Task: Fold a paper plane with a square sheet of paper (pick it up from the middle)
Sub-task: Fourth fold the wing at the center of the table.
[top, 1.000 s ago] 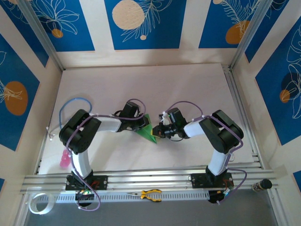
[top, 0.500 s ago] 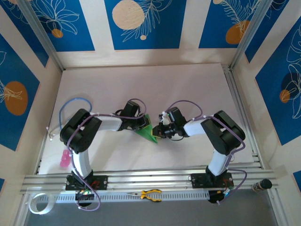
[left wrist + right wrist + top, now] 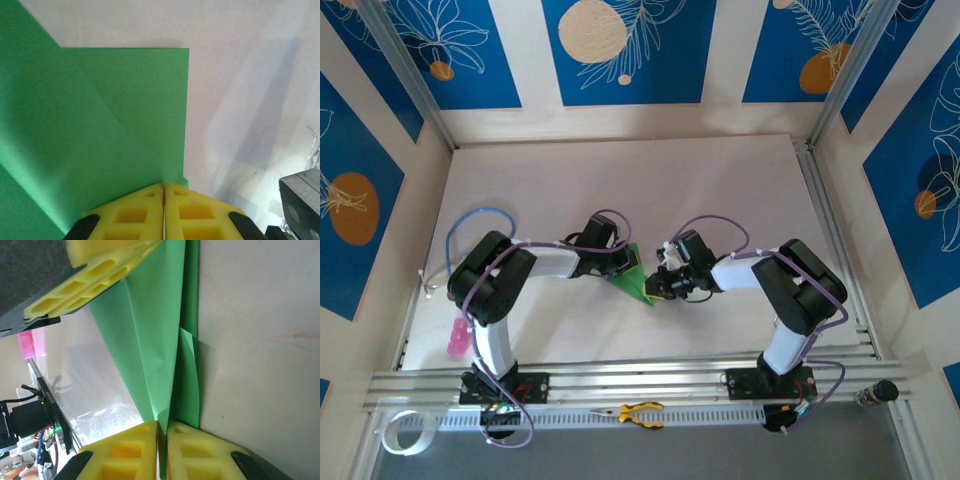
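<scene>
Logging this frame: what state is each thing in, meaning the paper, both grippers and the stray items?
green paper: partly folded, layers and creases showing, pinched at two edges.
left gripper: jaws shut on the green paper.
right gripper: jaws shut on the green paper.
yellow-handled pliers: lying on the front rail, untouched.
pink object: at the table's left edge, untouched.

right gripper (image 3: 657,287) slightly nearer
</scene>
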You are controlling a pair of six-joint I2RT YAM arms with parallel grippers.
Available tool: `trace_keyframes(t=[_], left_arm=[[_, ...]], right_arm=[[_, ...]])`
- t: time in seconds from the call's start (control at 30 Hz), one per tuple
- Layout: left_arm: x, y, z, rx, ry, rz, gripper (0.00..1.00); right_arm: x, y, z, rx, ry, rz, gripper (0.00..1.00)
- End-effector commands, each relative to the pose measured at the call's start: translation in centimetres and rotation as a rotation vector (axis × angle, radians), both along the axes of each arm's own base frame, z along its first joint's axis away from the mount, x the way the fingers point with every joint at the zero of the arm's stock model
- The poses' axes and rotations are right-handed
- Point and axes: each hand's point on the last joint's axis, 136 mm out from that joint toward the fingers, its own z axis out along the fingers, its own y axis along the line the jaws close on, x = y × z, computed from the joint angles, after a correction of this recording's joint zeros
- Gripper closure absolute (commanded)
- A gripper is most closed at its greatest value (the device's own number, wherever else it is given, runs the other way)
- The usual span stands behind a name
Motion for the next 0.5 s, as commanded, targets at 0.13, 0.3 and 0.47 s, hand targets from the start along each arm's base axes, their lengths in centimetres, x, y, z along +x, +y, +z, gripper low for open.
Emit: trace_keyframes(t=[0.13, 0.3, 0.47], left_arm=[[-0.9, 0.7, -1.9, 0.054, 0.056, -0.01, 0.9], [-1.0, 0.9, -2.0, 0.067, 0.057, -0.009, 0.9], [-0.9, 0.8, -2.1, 0.068, 0.058, -0.01, 0.9]], right_arm=[[-2.3, -0.8, -0.7, -0.022, 0.067, 0.041, 0.9], [-3.0, -1.2, -0.7, -0.03, 0.084, 0.044, 0.87], [-3.6, -1.7, -1.0, -0.041, 0.101, 0.048, 0.88]])
